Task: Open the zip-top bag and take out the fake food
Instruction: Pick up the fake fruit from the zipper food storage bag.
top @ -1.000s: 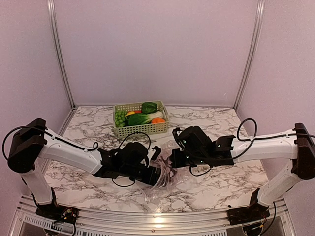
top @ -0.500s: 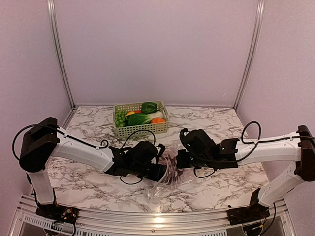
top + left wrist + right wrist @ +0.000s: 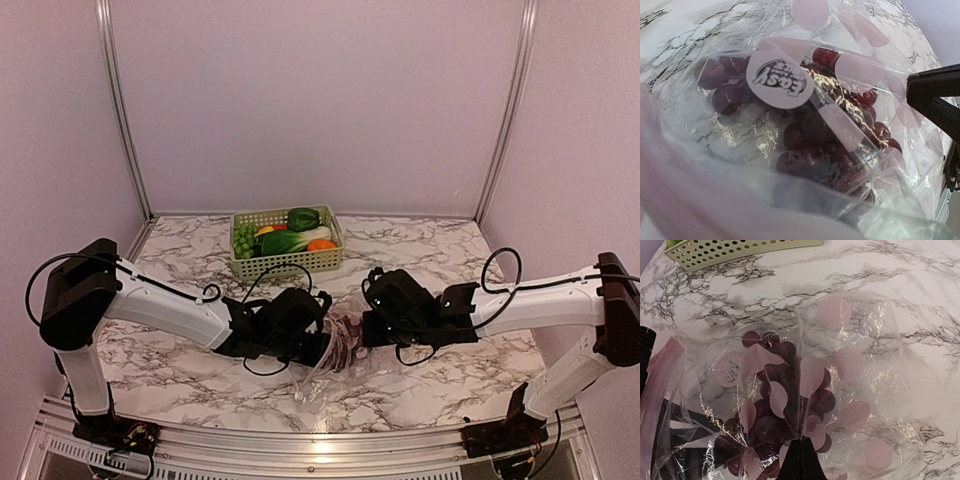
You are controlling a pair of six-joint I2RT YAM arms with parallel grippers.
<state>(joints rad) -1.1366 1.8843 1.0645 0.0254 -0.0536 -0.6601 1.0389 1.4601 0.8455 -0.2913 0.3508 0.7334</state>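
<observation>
Both grippers are on the zip-top bag (image 3: 338, 352), low centre of the top view.
My right gripper (image 3: 800, 461) is clenched on the bag film, tips at the bottom edge of its wrist view. My left gripper (image 3: 322, 340) is against the bag's other side, and I can't tell if it grips. The grape bunch (image 3: 785, 405) is inside the bag, with the pink bag edge (image 3: 660, 375) at frame left. Other fake food (image 3: 290, 240) lies in the basket (image 3: 285, 262), upper centre, well apart. Table (image 3: 450, 385) marble shows between bag and basket and out to both sides.
</observation>
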